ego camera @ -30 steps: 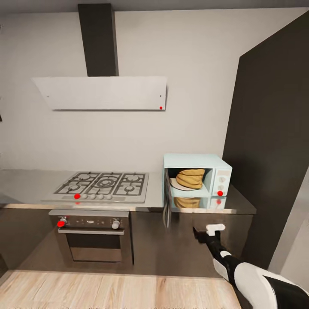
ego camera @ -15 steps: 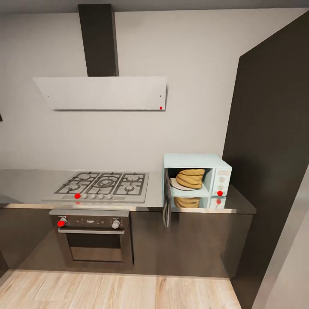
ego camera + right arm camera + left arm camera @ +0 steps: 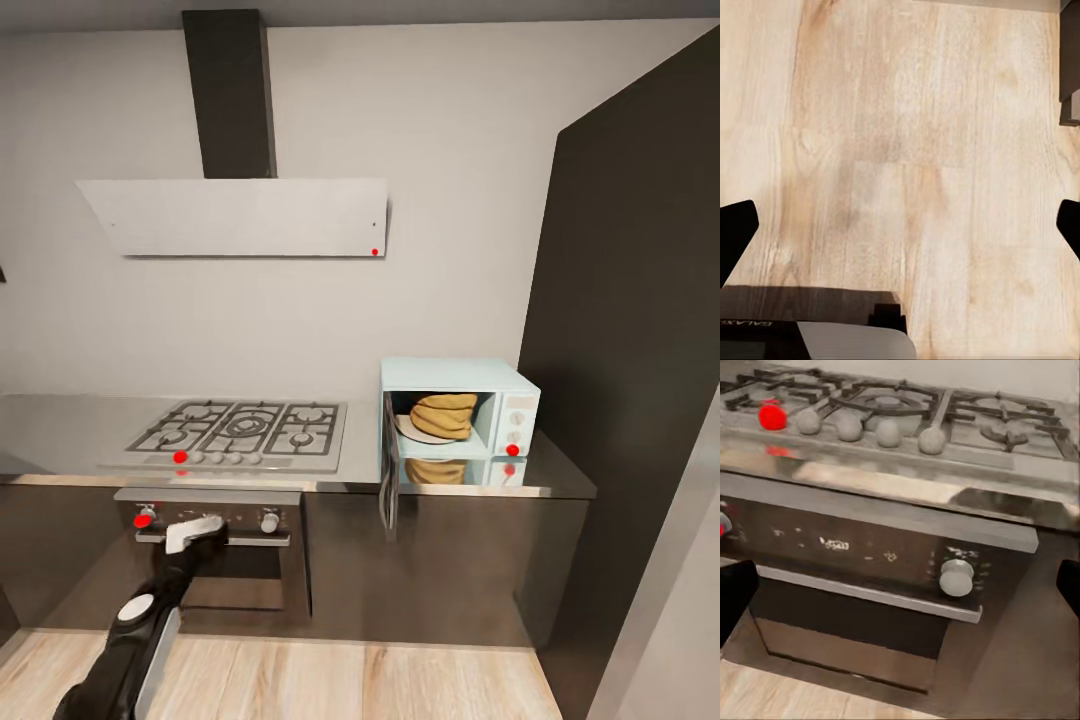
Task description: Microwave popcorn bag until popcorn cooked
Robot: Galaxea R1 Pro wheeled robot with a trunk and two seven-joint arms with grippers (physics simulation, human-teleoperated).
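Observation:
The pale-blue microwave (image 3: 460,408) stands on the grey countertop (image 3: 60,430) at its right end, with its door (image 3: 388,482) swung open toward me. Inside, the crumpled golden-tan popcorn bag (image 3: 443,415) rests on a white plate (image 3: 412,432); the popcorn itself is too dim to make out. My left gripper (image 3: 195,530) is raised in front of the oven, well left of the microwave. In the left wrist view the left gripper (image 3: 901,594) is open and empty, its black fingertips (image 3: 735,600) far apart. My right gripper (image 3: 901,229) hangs open over the wood floor (image 3: 907,150).
A gas hob (image 3: 240,432) with knobs sits left of the microwave, above a black built-in oven (image 3: 220,560). A white angled hood (image 3: 240,215) hangs over it. A tall dark cabinet (image 3: 630,350) walls off the right side. My base (image 3: 817,334) shows below the right gripper.
The right arm, seen at lower right a second ago, has dropped out of the head view. The left arm has risen in front of the oven. Microwave and bag are unchanged.

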